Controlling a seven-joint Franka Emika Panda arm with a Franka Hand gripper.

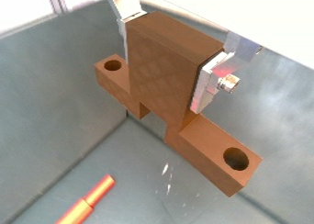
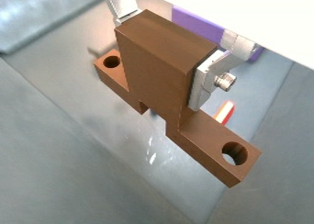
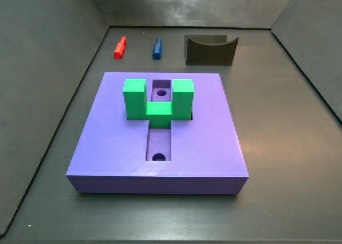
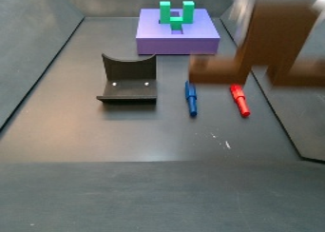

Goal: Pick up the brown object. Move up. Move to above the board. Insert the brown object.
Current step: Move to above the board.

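My gripper point(image 1: 168, 50) is shut on the brown object point(image 1: 164, 70), a T-shaped block. In both wrist views the silver fingers point(image 2: 207, 78) clamp the two sides of its upright stem. The crosspiece with round end holes point(image 1: 233, 158) hangs below, above the grey floor. In a side view the brown object point(image 4: 272, 48) shows large and blurred at the right, in the air above the pegs. The purple-blue board point(image 3: 201, 158) carries the green U-shaped block point(image 3: 158, 98) over its groove. The board also shows in the other side view point(image 4: 159, 41) and a corner in a wrist view point(image 2: 203, 28). The gripper itself shows blurred in one side view.
A dark grey curved block point(image 3: 210, 49) point(image 4: 128, 79) stands on the floor. A red peg point(image 3: 119, 47) point(image 4: 238, 100) and a blue peg point(image 3: 155, 48) point(image 4: 192, 97) lie beside it. The red peg also shows under the held block point(image 1: 86, 202) point(image 2: 223, 110). Grey walls ring the floor.
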